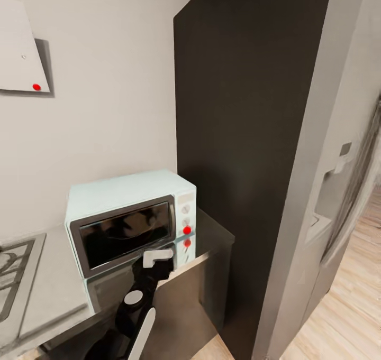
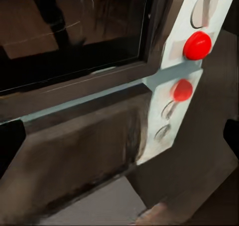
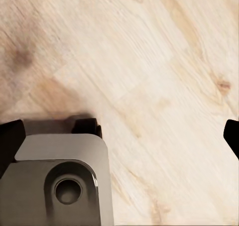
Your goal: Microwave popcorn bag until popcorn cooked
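On the grey countertop (image 1: 53, 275) beside the tall dark cabinet (image 1: 238, 138), you have the microwave (image 1: 127, 217) with its door closed, your left gripper (image 1: 157, 258) just before its red knob (image 2: 197, 45) with fingers spread apart, and your right gripper's fingers (image 3: 11, 136) apart over the wood floor (image 3: 149, 61).

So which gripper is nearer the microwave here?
Left. The left gripper is up at the microwave front, by its red knob. The right wrist view faces wooden floor.
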Robot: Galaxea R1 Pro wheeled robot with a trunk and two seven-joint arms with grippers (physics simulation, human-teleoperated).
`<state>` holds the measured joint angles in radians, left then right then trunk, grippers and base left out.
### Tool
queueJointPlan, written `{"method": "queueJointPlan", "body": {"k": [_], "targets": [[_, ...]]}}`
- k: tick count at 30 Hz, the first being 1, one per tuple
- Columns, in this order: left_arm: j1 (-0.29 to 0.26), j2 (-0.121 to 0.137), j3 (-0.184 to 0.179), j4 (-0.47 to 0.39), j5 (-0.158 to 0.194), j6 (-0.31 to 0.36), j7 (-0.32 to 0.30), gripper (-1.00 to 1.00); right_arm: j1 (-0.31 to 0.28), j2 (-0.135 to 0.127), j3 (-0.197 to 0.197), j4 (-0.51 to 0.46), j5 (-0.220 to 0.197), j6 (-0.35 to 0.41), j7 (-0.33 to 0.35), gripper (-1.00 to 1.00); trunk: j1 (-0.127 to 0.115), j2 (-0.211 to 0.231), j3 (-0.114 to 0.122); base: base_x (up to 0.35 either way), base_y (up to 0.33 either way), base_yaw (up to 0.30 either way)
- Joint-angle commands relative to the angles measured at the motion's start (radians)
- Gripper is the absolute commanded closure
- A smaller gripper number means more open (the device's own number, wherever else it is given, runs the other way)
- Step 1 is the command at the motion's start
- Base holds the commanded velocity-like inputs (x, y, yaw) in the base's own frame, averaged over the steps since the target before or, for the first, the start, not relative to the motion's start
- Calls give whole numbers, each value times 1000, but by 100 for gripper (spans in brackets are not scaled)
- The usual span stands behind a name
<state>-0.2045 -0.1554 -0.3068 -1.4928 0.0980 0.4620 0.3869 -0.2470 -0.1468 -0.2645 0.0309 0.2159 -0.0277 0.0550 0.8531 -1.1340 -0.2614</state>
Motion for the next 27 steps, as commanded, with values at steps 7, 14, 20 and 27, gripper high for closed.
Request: {"method": "queueJointPlan", "body": {"k": [7, 14, 20, 27], "targets": [[-1, 1, -3, 0, 12, 3, 10, -100, -1, 0, -9, 3, 10, -2, 2, -100, -1, -1, -1, -341, 0, 0], [-1, 1, 3, 42, 29, 4, 10, -100, -1, 0, -9, 4, 11, 1, 2, -100, -1, -1, -1, -340, 0, 0], [-1, -6, 5, 160, 196, 5, 7, -100, -1, -6, -1, 3, 15, 6, -1, -100, -1, -1, -1, -341, 0, 0], [-1, -1, 8, 820, 383, -47, -1, -100, -1, -11, 1, 2, 16, -1, -4, -100, -1, -1, -1, -340, 13, 0]]}}
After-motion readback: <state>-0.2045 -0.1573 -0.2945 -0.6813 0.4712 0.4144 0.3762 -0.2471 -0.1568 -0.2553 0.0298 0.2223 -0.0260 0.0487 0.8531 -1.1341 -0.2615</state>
